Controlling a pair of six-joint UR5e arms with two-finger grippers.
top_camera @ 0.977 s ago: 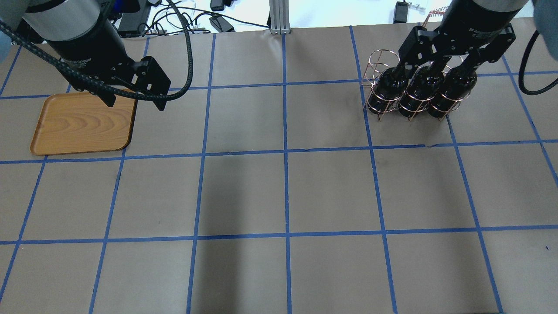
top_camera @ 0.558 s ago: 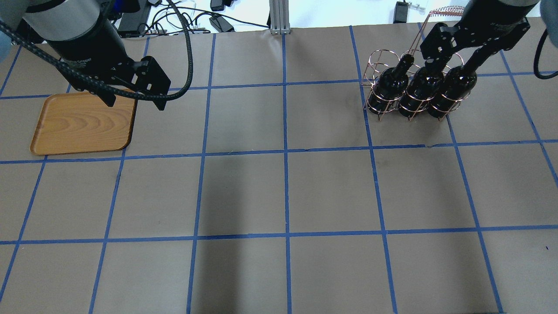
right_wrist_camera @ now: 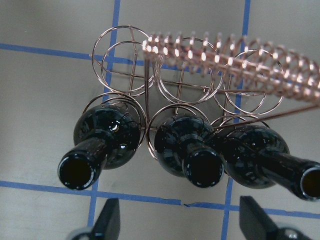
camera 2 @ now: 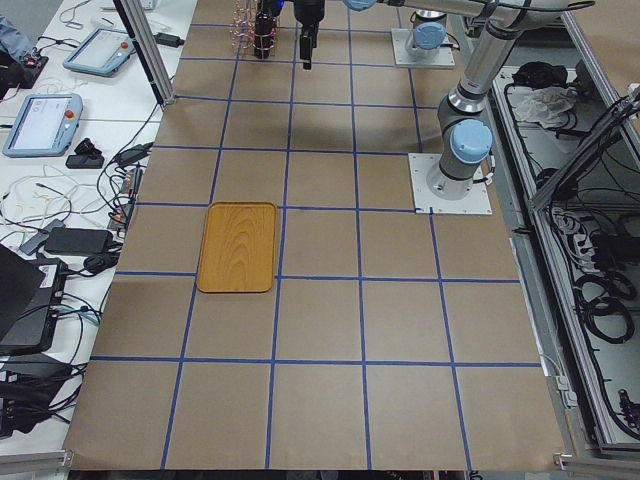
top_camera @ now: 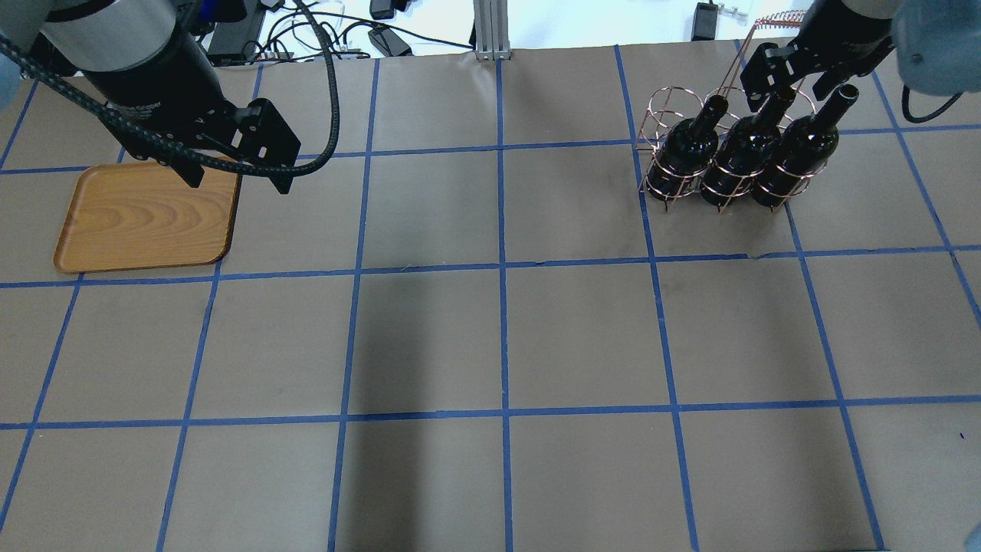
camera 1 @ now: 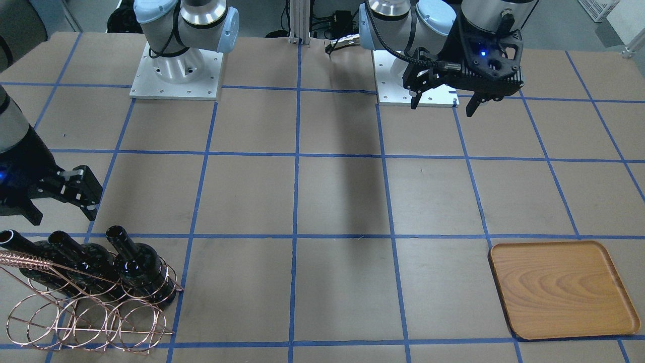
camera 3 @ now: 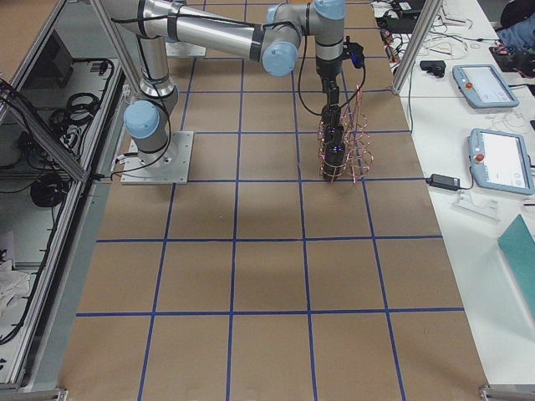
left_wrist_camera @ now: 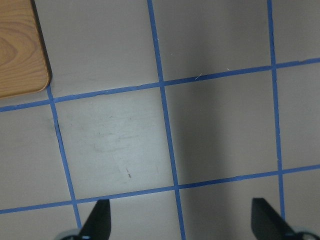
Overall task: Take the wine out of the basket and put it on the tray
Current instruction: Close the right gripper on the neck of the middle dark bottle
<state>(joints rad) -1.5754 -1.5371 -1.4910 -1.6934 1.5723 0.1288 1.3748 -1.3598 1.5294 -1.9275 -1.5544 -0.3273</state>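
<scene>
1. Overhead exterior: right pincer [top_camera: 785,80] has moved down & sideways above the wine bottles [top_camera: 739,157]. 1 s ago its fingers were higher up. Now it hangs over the neck tops, jaws spread wide, nothing in them.
2. No bottle is in it. All 3 sit in the near row of rings of the copper wire basket [top_camera: 663,115], necks leaning away to the far right. The ring row behind them holds nothing.
3. Right wrist view: both fingertips [right_wrist_camera: 107,217] show at the bottom edge, well apart. The middle bottle [right_wrist_camera: 185,145] has its mouth roughly between them, so it's prob. the target, but can't be sure.
4. Left pincer [top_camera: 237,182] hasn't moved. It's fully spread, holds nothing, and hovers just beyond a corner of the wooden tray [top_camera: 146,218]. No bottle on the tray yet; it lies at the other end of the surface [top_camera: 498,337], well apart from the basket.
5. Meaning: likely a re-aim or a missed grab, so step 1 (grip 1 neck) isn't done. Next descent needs care, since the necks stand close together and the twisted handle [right_wrist_camera: 240,55] crosses just beside them.
</scene>
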